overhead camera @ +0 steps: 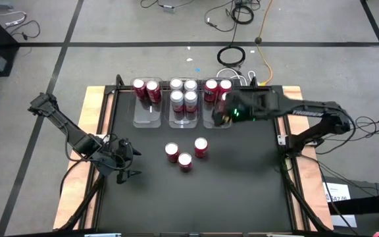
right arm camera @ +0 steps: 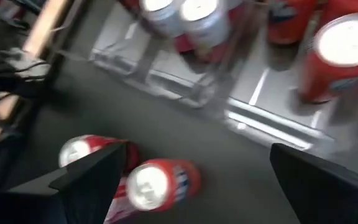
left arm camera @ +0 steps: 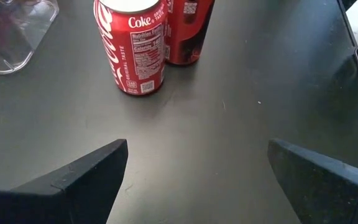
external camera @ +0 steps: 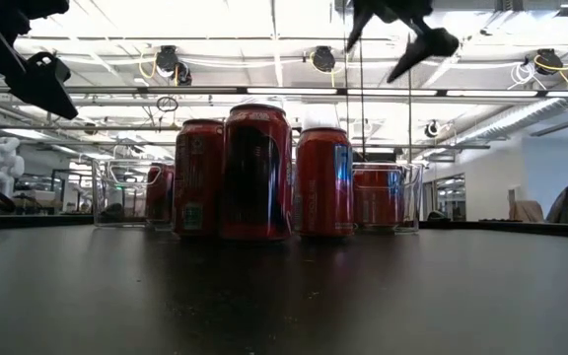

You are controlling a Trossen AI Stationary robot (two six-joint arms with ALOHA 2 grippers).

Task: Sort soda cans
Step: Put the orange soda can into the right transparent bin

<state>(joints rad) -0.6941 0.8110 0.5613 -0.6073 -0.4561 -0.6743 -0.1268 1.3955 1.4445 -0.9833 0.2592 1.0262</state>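
Observation:
Three red soda cans (overhead camera: 185,155) stand upright and loose on the black table mat, mid-table; the low view shows them as a tight group (external camera: 254,177). My left gripper (overhead camera: 129,162) hovers open to their left, facing two of them (left arm camera: 132,43). At the far edge are three clear bins: the left bin (overhead camera: 147,115) holds two red cans, the middle one four silver cans (overhead camera: 183,92), the right one red cans (overhead camera: 217,87). My right gripper (overhead camera: 220,113) is open above the right bin's near end, raised over the bins (right arm camera: 197,155).
The bins (right arm camera: 253,118) line the table's far edge, with their near halves bare. Black mat stretches bare toward the near edge and the right side (overhead camera: 242,184). Wooden table borders and arm bases flank the mat. Cables lie on the floor beyond.

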